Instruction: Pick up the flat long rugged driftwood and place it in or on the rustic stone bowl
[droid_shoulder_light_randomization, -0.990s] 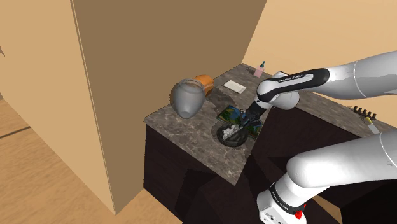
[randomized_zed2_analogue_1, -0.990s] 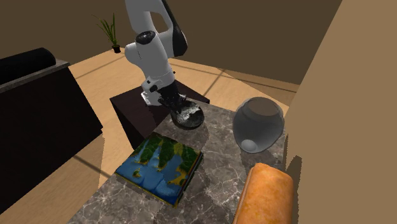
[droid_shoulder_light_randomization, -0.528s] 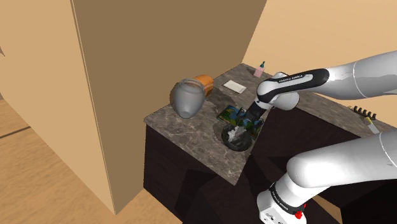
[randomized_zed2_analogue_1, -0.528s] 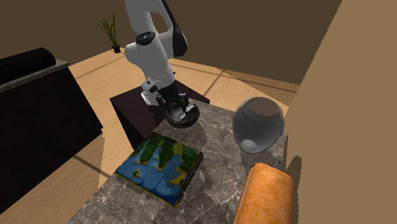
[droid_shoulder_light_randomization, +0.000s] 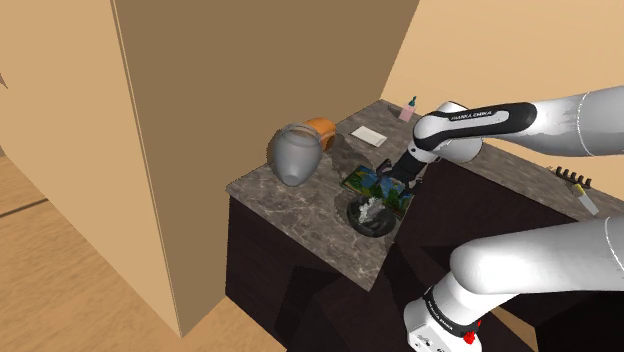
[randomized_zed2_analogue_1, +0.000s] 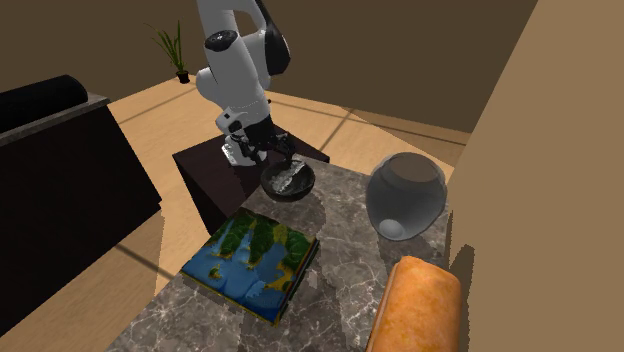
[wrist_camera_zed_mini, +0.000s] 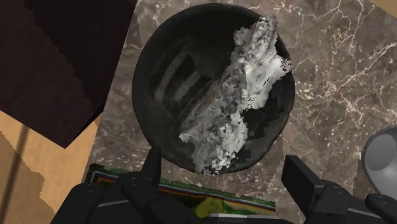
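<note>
Wrist view, pale driftwood (wrist_camera_zed_mini: 236, 105) lying across the dark bowl (wrist_camera_zed_mini: 164, 67), gripper (wrist_camera_zed_mini: 226, 165) above it, fingers spread, clasping nothing

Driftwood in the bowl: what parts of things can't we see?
Wrist view: driftwood underside, hidden against the bowl.
Wrist view: map book, mostly behind the tool.
Wrist view: grey vase, cut by the edge.
Shoulder view: orange thing, partly behind the grey vase.

I get the orange loaf (randomized_zed2_analogue_1: 420, 300) cut by the second exterior view's bottom edge. Pincer (wrist_camera_zed_mini: 224, 164) hides most of the book (wrist_camera_zed_mini: 210, 202).
</note>
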